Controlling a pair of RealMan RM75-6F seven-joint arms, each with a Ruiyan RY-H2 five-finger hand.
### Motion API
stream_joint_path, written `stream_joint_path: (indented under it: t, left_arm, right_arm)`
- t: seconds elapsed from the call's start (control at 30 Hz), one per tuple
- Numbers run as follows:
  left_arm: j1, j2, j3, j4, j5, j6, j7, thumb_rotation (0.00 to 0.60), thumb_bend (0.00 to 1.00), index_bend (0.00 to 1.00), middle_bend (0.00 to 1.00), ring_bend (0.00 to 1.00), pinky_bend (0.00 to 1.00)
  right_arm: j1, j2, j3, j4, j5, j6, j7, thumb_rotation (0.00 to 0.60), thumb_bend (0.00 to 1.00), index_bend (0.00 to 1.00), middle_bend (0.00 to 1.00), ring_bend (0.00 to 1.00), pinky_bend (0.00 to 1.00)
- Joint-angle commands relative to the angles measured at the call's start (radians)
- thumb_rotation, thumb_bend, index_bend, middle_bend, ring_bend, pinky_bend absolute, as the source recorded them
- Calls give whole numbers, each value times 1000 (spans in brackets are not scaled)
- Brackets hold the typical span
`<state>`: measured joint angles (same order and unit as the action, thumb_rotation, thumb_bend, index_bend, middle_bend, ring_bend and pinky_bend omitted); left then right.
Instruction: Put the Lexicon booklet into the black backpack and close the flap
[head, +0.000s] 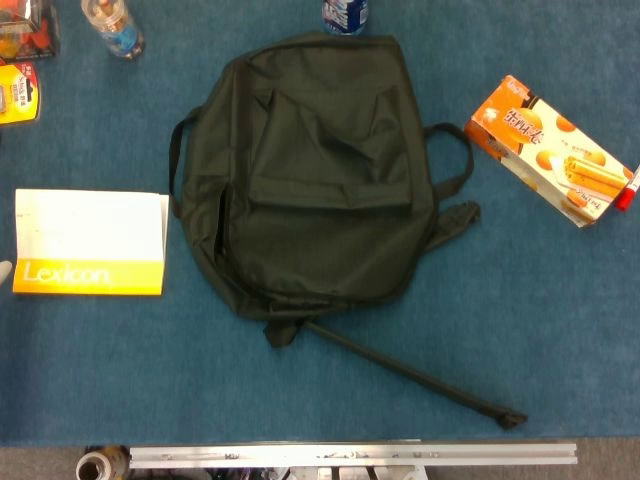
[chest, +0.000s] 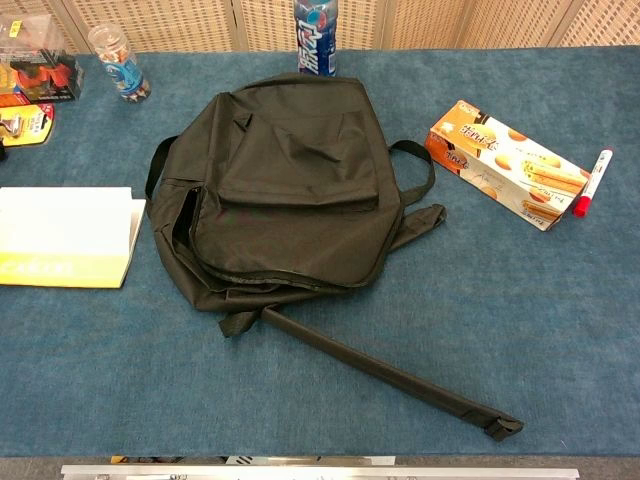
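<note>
The black backpack (head: 320, 170) (chest: 285, 190) lies flat in the middle of the blue table, its front flap lying down over the body. Along its left side the main opening gapes a little. One long strap (chest: 390, 375) trails toward the front right. The Lexicon booklet (head: 90, 240) (chest: 65, 235), white with a yellow band, lies flat just left of the backpack, apart from it. Neither hand shows in either view.
An orange biscuit box (head: 550, 150) (chest: 505, 160) and a red marker (chest: 592, 182) lie to the right. Two bottles (chest: 120, 60) (chest: 316, 35) stand at the back, with packaged items (chest: 30, 90) at the far left. A metal rail (head: 350, 455) runs along the front edge.
</note>
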<state>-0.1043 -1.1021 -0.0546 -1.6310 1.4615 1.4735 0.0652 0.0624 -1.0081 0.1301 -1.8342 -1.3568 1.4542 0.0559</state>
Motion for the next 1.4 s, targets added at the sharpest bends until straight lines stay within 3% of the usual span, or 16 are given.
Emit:
stream_joint_path:
  t: [0.03,0.9,1.4]
  left_arm:
    - [1,1,0,-2,1,1,1,600,48,77,141,147,214]
    - [-8,8,15,-11,15,-25,16,600,48,77,141,147,214]
    - [-36,-43,95,50,45,-162,5,600,47,77,141,147,214]
  right_arm:
    - [0,0,0,1,-1,1,1,600,0,124,285,110,231]
    - [-2,4,5,13,1,5,21,600,0,124,285,111,231]
    - [5,2,5,13,0,-6,18,600,0,124,285,111,231]
